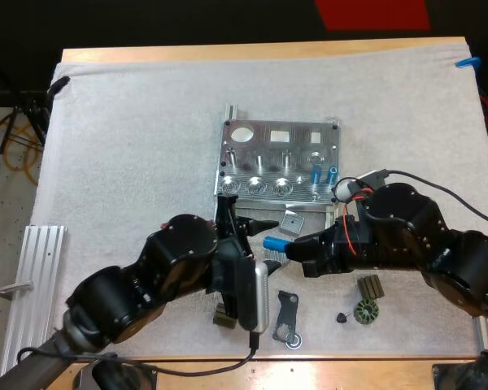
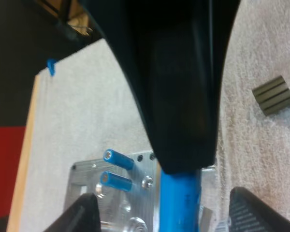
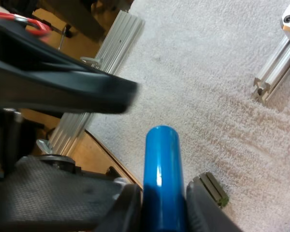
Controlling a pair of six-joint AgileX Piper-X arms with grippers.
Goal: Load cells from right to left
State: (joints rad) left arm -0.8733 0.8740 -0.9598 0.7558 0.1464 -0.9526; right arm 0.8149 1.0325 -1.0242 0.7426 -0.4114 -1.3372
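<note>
High view — three blue cylinders (image 1: 315, 172), one fixture (image 1: 272, 158).

Wooden table (image 1: 260, 50), white mat (image 1: 130, 146); speckled floor (image 1: 0, 219) at left.

Blue cell (image 3: 162, 179) in right hand (image 1: 293, 248), two others (image 1: 315, 173) in fixture (image 1: 252, 154)

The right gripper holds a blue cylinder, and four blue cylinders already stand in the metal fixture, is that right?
Not four: the high view shows two loaded cylinders standing in the metal fixture. The right gripper does hold a blue cylinder.
</note>
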